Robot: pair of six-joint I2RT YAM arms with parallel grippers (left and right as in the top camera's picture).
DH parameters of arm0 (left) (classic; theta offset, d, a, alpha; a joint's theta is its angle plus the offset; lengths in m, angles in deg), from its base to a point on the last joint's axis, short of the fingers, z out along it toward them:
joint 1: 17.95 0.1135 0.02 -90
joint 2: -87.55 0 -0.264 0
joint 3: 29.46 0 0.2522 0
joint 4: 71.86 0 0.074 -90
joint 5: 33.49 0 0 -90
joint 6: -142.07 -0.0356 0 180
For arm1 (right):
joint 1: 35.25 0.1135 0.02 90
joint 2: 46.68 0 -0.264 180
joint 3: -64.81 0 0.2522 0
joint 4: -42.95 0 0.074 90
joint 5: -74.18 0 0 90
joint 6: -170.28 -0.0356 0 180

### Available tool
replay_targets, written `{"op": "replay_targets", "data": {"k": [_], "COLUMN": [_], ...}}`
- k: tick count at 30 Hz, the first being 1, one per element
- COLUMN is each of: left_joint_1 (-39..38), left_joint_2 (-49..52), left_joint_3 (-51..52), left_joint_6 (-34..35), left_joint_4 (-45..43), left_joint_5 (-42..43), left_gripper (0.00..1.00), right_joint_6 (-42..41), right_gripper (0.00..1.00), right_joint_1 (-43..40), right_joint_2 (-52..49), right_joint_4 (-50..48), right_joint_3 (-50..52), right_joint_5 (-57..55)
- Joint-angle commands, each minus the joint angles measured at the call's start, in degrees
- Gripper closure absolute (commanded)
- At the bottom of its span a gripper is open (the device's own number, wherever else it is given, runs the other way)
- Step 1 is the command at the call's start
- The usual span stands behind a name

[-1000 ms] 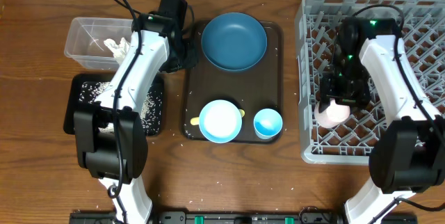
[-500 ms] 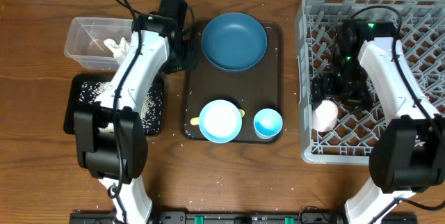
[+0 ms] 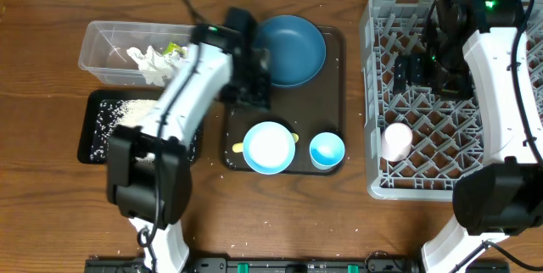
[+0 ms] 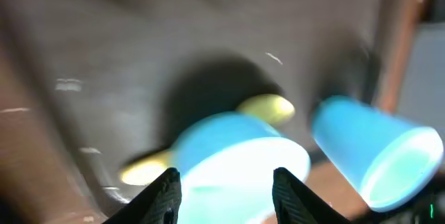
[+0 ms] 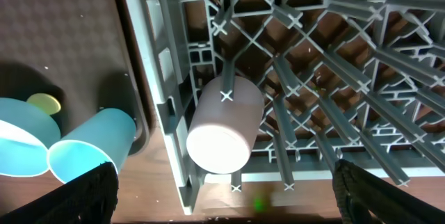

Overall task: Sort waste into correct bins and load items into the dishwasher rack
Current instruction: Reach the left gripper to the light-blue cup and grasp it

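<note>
- Two arms reach over the desk [image 3: 51, 222]. The left arm [image 3: 182, 95] stretches toward 3 o'clock above the dark brown serving tray [image 3: 331, 95], its jaws released and empty. They hang between the large dark blue plate [image 3: 287, 48] at the tray's 12 o'clock end and the white-and-light-blue bowl [image 3: 270, 148] at its 6 o'clock end.
- The blurred left wrist view shows that bowl just beyond the spread fingers [image 4: 167, 193]. Its pale yellow handles show at both sides of it, and the small blue cup [image 4: 372, 154] sits beside it at 3 o'clock.
- The right arm [image 3: 496, 61] hangs above the dishwasher rack [image 3: 373, 95] on the desk's 3 o'clock side, jaws wide apart and holding nothing.
- The pinkish-white cup [image 5: 222, 126] rests among the pegs near the rack's 7 o'clock corner, apart from the jaws.
- The clear tub [image 3: 93, 40] at 10 o'clock holds crumpled tissues [image 3: 148, 59] and the yellow-green wrapper [image 3: 174, 50].
- The black tray [image 3: 93, 146] at 9 o'clock holds rice grains [image 3: 114, 112].
</note>
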Motion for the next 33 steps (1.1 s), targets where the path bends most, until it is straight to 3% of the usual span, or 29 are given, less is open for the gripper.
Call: {"op": "replay_targets", "data": {"k": [1,11,22,24,27,33], "left_joint_1": [-5.55,-18.82,-21.24,-21.24,-21.24,-20.85], "left_joint_2": [-1.77,-0.37,4.76,5.55,5.99,5.77], "left_joint_3": [0.35,0.46,0.46,0.46,0.46,0.11], "left_joint_6": [-4.42,-2.73,0.87,1.53,2.86,3.98], "left_joint_4": [0.46,-2.36,-4.50,-4.52,-4.94,-5.38], "left_joint_5": [3.91,-8.20,-12.63,-12.66,-12.66,-12.61], "left_gripper": [0.55,0.49,0.49,0.62,0.91,0.94], "right_joint_6": [0.70,1.79,2.51,2.64,2.64,2.62], "right_gripper": [0.04,0.04,0.05,0.06,0.07,0.09], "right_joint_1": [-0.04,-0.04,-0.04,-0.04,-0.04,-0.04], "right_joint_2": [0.31,0.31,0.31,0.31,0.31,0.28], "right_joint_4": [-0.02,0.74,0.79,0.76,0.66,0.31], "right_joint_3": [-0.72,-0.68,-0.68,-0.68,-0.68,-0.68], "right_joint_5": [0.02,-0.11,-0.20,-0.17,-0.17,0.13]}}
